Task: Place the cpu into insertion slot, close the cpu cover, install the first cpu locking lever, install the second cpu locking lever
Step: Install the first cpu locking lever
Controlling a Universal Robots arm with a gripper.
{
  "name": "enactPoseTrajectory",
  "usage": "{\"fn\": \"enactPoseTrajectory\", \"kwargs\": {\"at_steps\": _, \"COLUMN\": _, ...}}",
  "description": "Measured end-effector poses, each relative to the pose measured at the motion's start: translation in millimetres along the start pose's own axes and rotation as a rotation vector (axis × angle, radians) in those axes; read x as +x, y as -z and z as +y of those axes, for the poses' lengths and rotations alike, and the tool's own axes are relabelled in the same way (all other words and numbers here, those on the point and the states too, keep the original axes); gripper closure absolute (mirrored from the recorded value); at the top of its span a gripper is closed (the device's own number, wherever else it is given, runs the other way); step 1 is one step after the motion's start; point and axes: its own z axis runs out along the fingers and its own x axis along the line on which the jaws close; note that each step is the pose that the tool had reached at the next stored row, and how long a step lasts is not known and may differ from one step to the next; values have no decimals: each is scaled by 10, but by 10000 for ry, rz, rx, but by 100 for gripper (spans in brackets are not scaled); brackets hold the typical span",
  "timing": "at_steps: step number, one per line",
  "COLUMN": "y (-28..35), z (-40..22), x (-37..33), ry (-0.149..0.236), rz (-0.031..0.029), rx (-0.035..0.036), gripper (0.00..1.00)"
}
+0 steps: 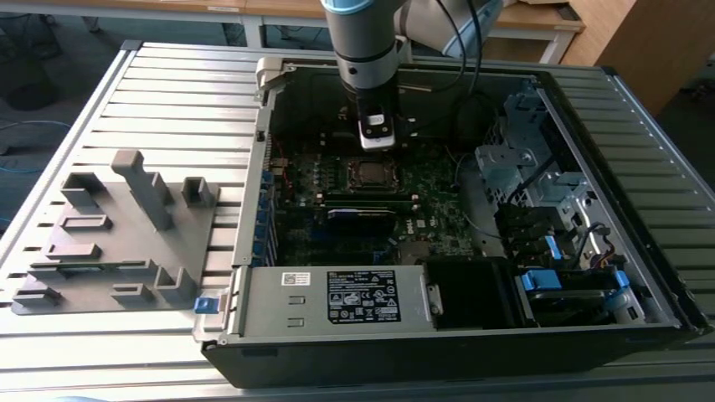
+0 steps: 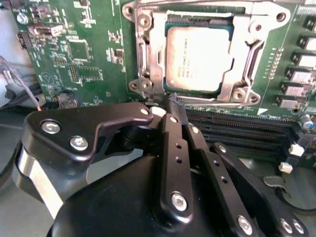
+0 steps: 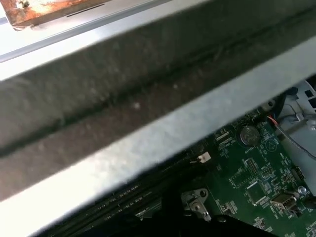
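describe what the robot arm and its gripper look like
The arm is a thick grey tube with a light blue joint ring at the top and a black cable running alongside it. A white-faced module sits at its wrist. The gripper is matte black, built of hinged link bars fastened with silver screws, with narrow fingers.

one cpu, one cpu cover, one power supply box, one grey fixture block
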Motion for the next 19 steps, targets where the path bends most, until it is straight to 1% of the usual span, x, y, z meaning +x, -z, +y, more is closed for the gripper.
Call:
{"fn": "enactPoseTrajectory", "kwargs": {"at_steps": 5, "y": 3, "z": -2, "x": -2, "ry": 1, "rz": 1, "rx": 4, "gripper": 89}}
{"fn": "enactPoseTrajectory", "kwargs": {"at_steps": 9, "y": 83, "z": 16, "x": -14, "ry": 0, "rz": 3, "rx": 1, "gripper": 89}}
{"fn": "enactPoseTrajectory", "kwargs": {"at_steps": 11, "y": 110, "z": 22, "x": -18, "ry": 0, "rz": 3, "rx": 3, "gripper": 89}}
{"fn": "enactPoseTrajectory", "kwargs": {"at_steps": 13, "y": 109, "z": 33, "x": -13, "ry": 1, "rz": 3, "rx": 1, "gripper": 89}}
{"fn": "enactPoseTrajectory", "kwargs": {"at_steps": 17, "y": 104, "z": 77, "x": 13, "ry": 0, "rz": 3, "rx": 2, "gripper": 89}}
{"fn": "enactPoseTrajectory", "kwargs": {"at_steps": 19, "y": 104, "z": 81, "x": 16, "ry": -1, "rz": 9, "rx": -7, "gripper": 89}}
